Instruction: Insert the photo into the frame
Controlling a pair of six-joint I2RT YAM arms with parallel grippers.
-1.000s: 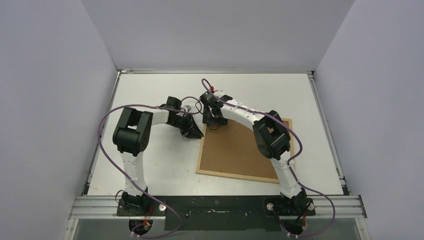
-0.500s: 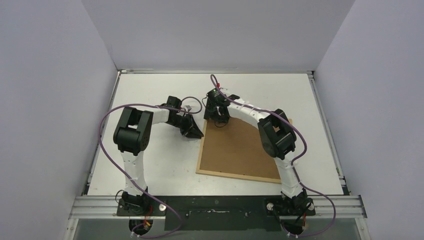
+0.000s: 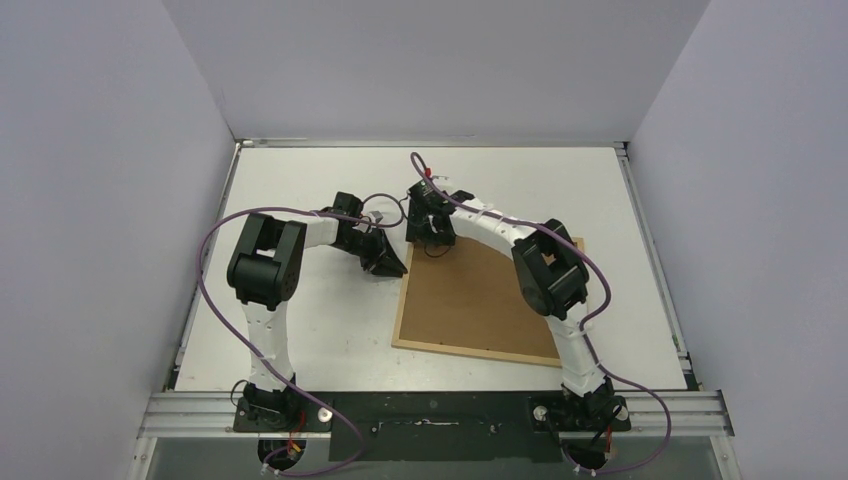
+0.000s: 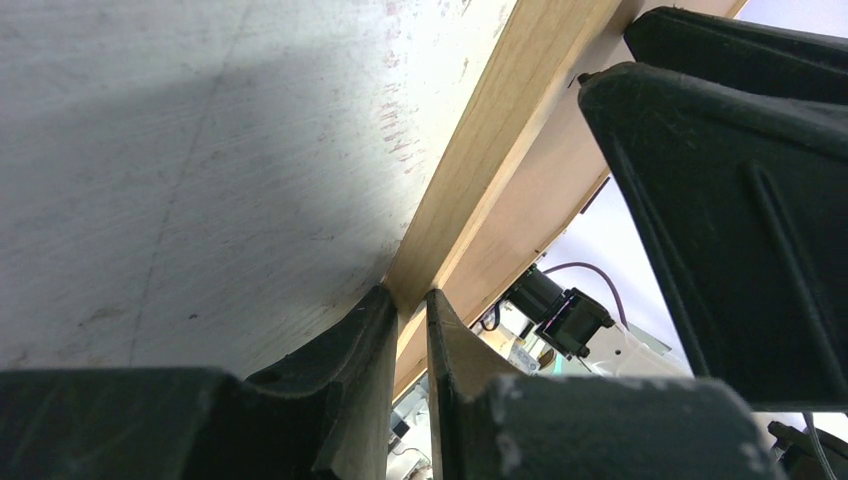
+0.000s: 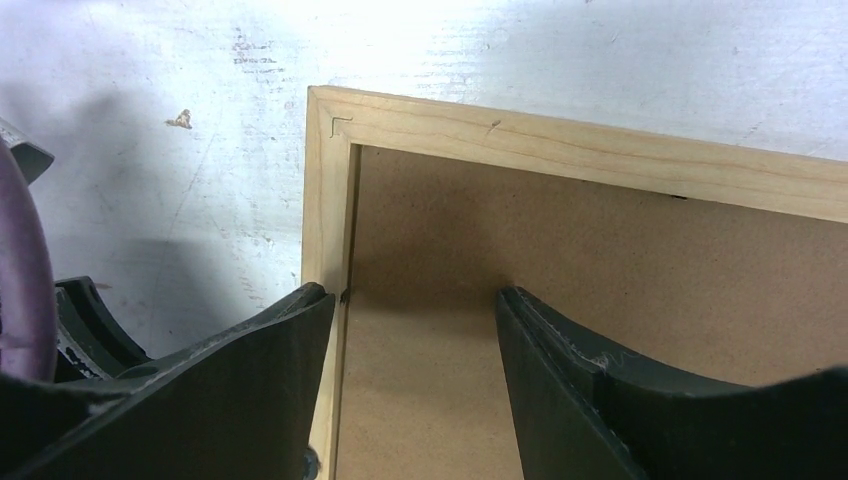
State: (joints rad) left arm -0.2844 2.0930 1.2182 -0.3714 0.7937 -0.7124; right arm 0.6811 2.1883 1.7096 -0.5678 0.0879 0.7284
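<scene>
Frame (image 5: pixel 560 150) stays put; right end effector (image 5: pixel 415 305) barely shifted over its corner.

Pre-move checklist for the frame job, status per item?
1. Left gripper pinched on frame rail: ok.
2. Right gripper open, near the frame's corner: ok.
3. Backing board out of the frame: not ok, it sits inside.
4. Photo located: cannot tell, not in any view.
5. Frame flat on table: ok.
</scene>
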